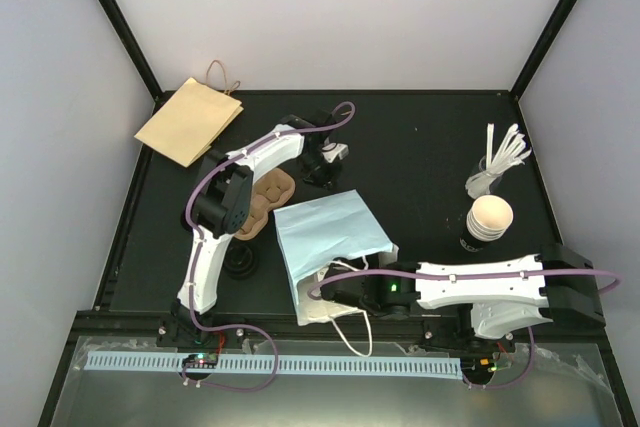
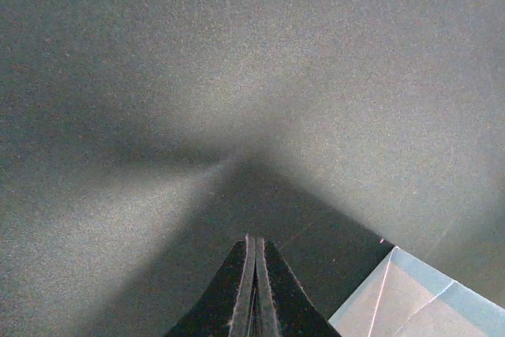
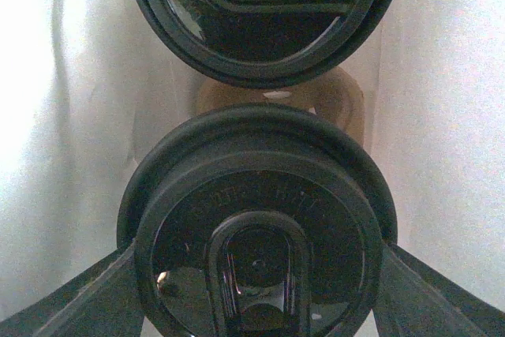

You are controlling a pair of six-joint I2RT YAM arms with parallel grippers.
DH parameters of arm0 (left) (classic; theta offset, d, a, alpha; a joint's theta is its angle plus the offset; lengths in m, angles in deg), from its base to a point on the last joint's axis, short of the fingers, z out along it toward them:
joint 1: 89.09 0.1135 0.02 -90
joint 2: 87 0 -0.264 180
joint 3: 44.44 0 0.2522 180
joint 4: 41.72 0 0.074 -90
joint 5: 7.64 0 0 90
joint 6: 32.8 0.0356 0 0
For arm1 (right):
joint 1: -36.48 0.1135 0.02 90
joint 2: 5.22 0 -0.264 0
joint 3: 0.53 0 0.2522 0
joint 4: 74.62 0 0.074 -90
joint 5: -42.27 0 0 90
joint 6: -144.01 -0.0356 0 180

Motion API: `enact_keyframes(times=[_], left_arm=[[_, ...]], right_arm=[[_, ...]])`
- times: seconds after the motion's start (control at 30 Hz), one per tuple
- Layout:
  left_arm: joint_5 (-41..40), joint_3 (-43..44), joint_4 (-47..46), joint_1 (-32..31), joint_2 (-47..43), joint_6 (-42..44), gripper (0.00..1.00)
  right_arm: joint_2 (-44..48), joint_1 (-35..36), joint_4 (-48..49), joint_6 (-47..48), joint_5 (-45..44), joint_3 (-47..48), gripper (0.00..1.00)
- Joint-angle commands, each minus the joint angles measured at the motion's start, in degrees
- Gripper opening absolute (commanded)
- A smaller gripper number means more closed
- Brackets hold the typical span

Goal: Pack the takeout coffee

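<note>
Top view: right pincer [image 1: 338, 299] is pushed into the white mouth of the light-blue bag [image 1: 335, 227], which lies on its side. The takeout coffee can't be seen here, hidden by the bag and the pincer. Left pincer [image 1: 322, 167] is well apart from it, past the bag's far edge, over the black table [image 1: 420, 147].

Left wrist: left pincer's jaws are pressed flat together with nothing between them. Bare table ahead of the tips. A bag corner sits just to the pincer's right, not touching.

Right wrist: takeout coffee [image 3: 256, 226] sits squarely between the right pincer's fingers [image 3: 79, 305], black lid facing the camera. Jaws are spread wide, one finger against each side of the cup, so it's gripped. A second black lid [image 3: 264, 21] is straight ahead of the pincer, just beyond the held cup; can't tell if they touch. White bag walls close on both sides. There's embossed lettering on the near lid, too blurred to read.
</note>
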Motion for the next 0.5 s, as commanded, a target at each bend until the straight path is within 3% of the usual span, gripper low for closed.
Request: enact_keyframes(times=[0.0,0.47], left_arm=[[1.48,0.08,1.53,-0.58,0.2,1.33,0.01],[5.42,-3.39,2.16,-0.99,-0.94,3.14,0.02]], right_arm=[[-0.69,-0.57,2.46,0.72,-0.8,0.59,0.53],[-2.37,-2.6,5.15,2.36,-1.2,0.19,0.52]])
